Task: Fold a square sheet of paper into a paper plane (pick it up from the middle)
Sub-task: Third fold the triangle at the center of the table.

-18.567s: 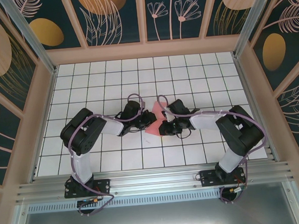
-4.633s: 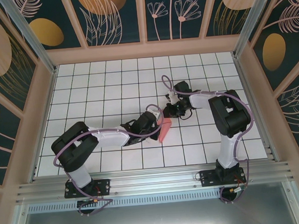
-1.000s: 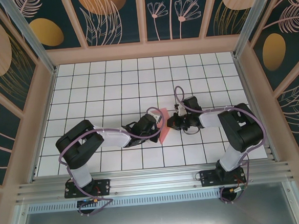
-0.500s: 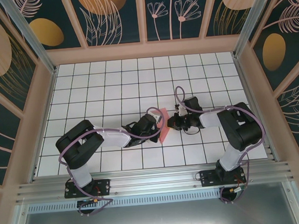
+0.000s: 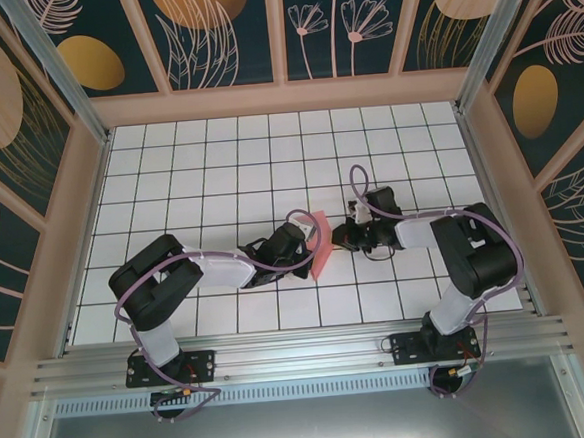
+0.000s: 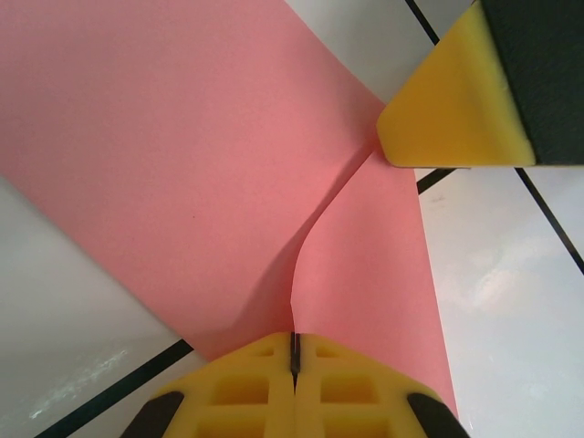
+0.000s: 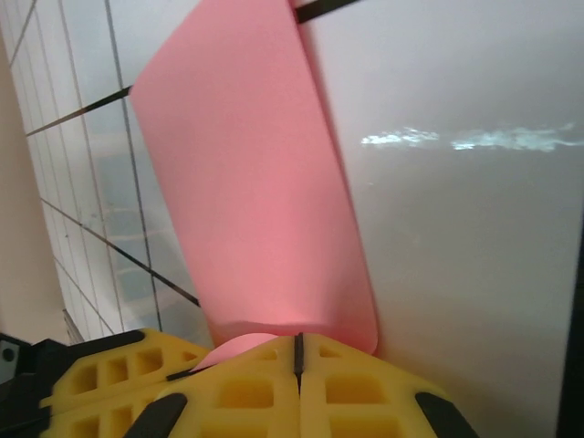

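Salmon-pink square sheet of paper — folded narrow, mid-table — creased

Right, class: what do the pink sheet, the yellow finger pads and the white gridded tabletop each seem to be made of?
The pink sheet looks like thin matte paper: it bends softly and holds a crease. The yellow finger pads seem moulded plastic or firm rubber, matte, with square recesses. The tabletop is smooth and glossy, showing light glints; perhaps laminate, though that stays open.

Left arm, right arm: bulky black joints, pale grey links, lilac cable looping alongside each. Black base plates at foot. Left gripper, right gripper: yellow fingers, square lattice cutouts, black backing.
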`<state>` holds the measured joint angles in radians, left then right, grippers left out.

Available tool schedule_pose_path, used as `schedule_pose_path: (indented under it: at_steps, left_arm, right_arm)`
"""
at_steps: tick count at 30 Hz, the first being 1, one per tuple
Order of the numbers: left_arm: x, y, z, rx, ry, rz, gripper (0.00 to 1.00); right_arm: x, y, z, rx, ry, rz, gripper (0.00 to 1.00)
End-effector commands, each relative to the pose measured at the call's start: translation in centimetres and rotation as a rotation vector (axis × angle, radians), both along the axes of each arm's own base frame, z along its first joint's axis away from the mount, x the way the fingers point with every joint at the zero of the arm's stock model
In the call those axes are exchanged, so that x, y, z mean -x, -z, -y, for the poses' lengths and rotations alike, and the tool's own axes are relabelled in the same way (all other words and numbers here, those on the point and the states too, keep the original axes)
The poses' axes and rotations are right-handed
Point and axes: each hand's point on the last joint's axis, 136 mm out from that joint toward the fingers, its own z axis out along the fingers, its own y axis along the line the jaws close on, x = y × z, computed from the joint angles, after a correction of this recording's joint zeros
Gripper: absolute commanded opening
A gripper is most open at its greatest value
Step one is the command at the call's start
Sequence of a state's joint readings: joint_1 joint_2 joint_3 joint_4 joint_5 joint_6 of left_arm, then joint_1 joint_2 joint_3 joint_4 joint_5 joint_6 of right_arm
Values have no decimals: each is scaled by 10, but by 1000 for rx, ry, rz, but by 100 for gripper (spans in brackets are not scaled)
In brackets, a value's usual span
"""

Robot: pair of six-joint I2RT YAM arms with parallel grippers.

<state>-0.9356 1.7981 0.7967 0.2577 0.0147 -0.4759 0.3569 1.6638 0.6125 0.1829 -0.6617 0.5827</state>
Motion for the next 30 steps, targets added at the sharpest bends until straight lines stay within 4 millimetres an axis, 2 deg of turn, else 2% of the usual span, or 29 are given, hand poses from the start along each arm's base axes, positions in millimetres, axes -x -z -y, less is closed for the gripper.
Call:
schedule_pose_path:
  at_steps: [1,4,6,13,17,20,30]
  left_arm:
    - [11,26,-23,-109,-17,-68,0]
    - [12,26,-23,-111,-16,-70,0]
    - [11,26,-24,-111,-18,-69,0]
    - [11,25,-23,-107,-20,-71,0]
    - [11,26,-24,-110,-21,-71,0]
    - [11,26,-24,-110,-21,-70,0]
    - [10,27,-26,-132,-22,-65,0]
  right_arm:
    - [0,20,10,74,17,-33,6]
    - [3,30,14,106,26,-64,6]
    - [3,28,15,112,30,-66,6]
    - [-3,-19,5,54,7,36,6]
    - [7,-26,-7,8,-21,31,6]
    - [13,-21,-12,5,-20,16,6]
    - [24,19,-13,49,-9,-52,5]
